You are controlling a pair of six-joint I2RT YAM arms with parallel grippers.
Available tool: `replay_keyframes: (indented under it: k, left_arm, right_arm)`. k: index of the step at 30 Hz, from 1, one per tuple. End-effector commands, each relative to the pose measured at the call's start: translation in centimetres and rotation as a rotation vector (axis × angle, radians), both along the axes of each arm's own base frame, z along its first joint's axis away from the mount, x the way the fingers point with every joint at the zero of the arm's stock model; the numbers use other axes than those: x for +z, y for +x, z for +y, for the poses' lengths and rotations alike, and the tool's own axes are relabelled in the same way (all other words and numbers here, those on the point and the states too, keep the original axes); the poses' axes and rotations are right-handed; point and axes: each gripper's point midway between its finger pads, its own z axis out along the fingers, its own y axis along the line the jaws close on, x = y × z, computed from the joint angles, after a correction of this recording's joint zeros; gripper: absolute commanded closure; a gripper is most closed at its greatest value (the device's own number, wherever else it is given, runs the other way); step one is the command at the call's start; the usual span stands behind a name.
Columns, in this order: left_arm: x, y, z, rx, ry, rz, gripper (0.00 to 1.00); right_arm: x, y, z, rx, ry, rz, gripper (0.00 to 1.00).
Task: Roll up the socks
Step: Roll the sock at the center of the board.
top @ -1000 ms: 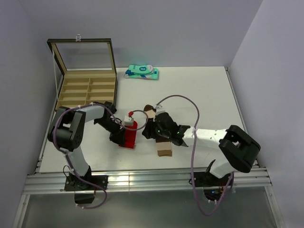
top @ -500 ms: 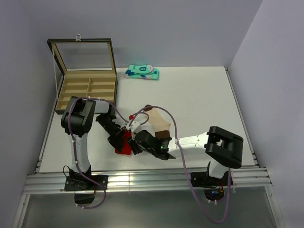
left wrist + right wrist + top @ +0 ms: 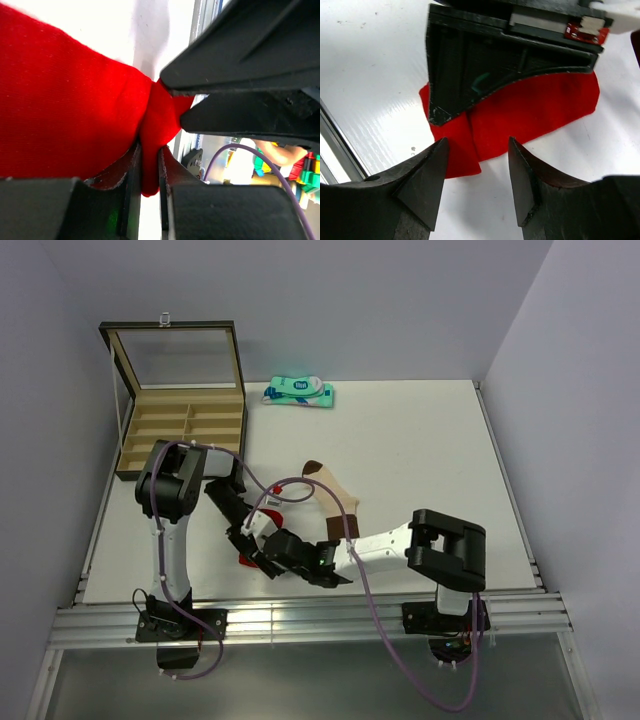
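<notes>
Red sock (image 3: 545, 105): drawn further from beige sock (image 3: 335, 496) than earlier, pinched by left gripper (image 3: 249, 543) and largely hidden beneath it; right gripper (image 3: 477, 147) brought alongside, jaws spread

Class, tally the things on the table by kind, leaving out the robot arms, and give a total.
Socks: 2 (red sock, beige sock)
Flat packets: 1 (teal-and-white packet)
Compartment boxes: 1 (wooden box)
Total: 4
</notes>
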Motion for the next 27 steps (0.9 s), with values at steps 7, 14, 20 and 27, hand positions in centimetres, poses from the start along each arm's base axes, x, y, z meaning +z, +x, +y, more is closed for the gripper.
replay_keyframes:
  k: [7,14,20,27]
  left_arm:
    - [-2.8,1.7,0.8,-0.05,0.035,-0.097,1.0]
    - [-3.0,1.5,0.9,-0.049,0.042,-0.091,1.0]
    - [-2.8,1.5,0.9,-0.054,0.042,-0.083,1.0]
    - [-2.9,2.7,0.3,-0.007,0.04,-0.155,0.9]
  right_arm:
    - [0.3,-1.7,2.4,0.061,-0.001,-0.027,0.41]
    - [-1.3,-2.0,2.2,0.048,-0.042,-0.037,0.45]
    - [-2.0,-1.3,1.7,0.011,-0.053,-0.056,0.71]
    - [-2.8,-1.8,1.7,0.024,-0.039,-0.001,0.95]
